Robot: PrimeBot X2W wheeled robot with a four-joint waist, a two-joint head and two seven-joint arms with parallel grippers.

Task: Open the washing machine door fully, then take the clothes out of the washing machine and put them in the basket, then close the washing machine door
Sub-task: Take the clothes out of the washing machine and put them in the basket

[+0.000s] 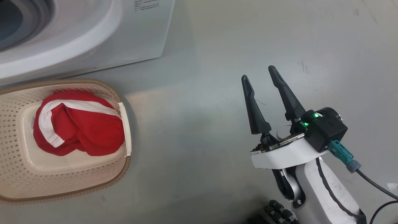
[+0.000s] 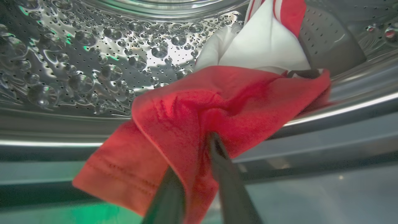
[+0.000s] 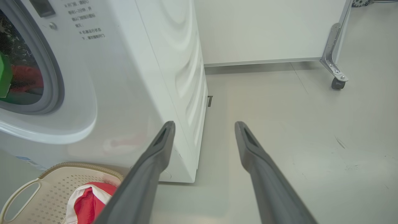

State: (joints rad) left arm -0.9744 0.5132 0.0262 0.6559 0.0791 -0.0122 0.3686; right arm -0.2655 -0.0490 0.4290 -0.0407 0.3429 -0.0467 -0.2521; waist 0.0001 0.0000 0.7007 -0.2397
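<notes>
The left gripper (image 2: pixel 194 152) reaches into the perforated steel drum (image 2: pixel 93 62) of the washing machine (image 1: pixel 93 37). Its jaws are clamped on a fold of a red garment (image 2: pixel 236 96), and the cloth puckers where they pinch it. This garment hangs over the drum's front lip, its white panel and red-and-white stripes trailing back inside. The basket (image 1: pixel 18 149) stands on the floor (image 1: pixel 202 124) just before the machine's front, near its lower right corner. A second red garment (image 1: pixel 90 130) with a white band lies bunched in the basket, against the right wall. The right gripper (image 1: pixel 258 72) hovers over bare floor well to the right of the basket, its jaws wide apart and holding nothing. A green light (image 1: pixel 315 115) glows on its wrist. Several short lines of dark print (image 3: pixel 88 26) run down the machine's white front beside the grey-ringed mouth; they are too small to read, as is the print at the top of the head view. A sliver of blue sticker (image 3: pixel 23 158) shows low on the front, its text illegible. Behind the machine stands a white panel on a caster (image 3: pixel 337 84).
</notes>
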